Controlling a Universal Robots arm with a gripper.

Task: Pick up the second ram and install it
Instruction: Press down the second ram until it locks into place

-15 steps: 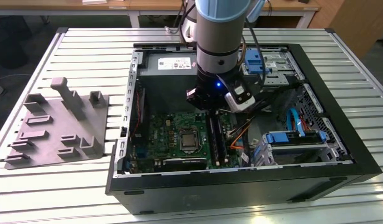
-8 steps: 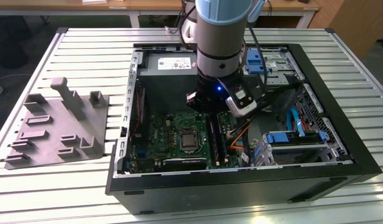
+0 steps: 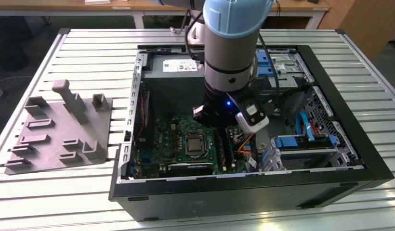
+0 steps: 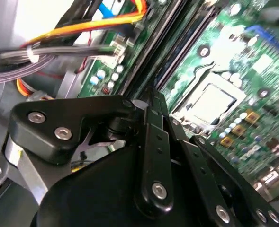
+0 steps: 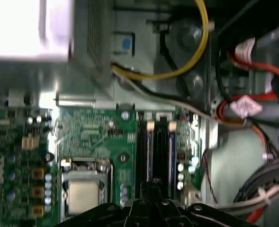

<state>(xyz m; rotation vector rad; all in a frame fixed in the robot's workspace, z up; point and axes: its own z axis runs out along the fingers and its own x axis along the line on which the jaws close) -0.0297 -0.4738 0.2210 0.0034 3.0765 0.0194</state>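
Exterior view: black open computer case lies on the white slatted worktop, with the grey moulded plastic tray at the exterior view's left, close beside the case. The light-blue and grey robot arm reaches down into the case. The hand is low over the green motherboard, just above the bank of memory slots beside the silver processor socket.

Second wrist view: the hand is black linkage, with the two sides drawn together into one narrow tip, so clenched. I can't tell whether anything thin is pinched in that tip. It points along the dark slot bank, with orange and grey cables off to one side.

First wrist view: the hand is lined up with the slots. The long dark strip straight ahead of the tip is, I judge, the thin dark memory stick, the second ram, standing on edge in the slot bank next to a twin strip. I can't confirm that hand and stick touch, or that the stick is fully seated.

Handling, as a judgement: light, stiff along its length, thin, brittle if twisted. Grip or press on the long top edge near the middle, square to the slot. Stay off the contacts and chips.
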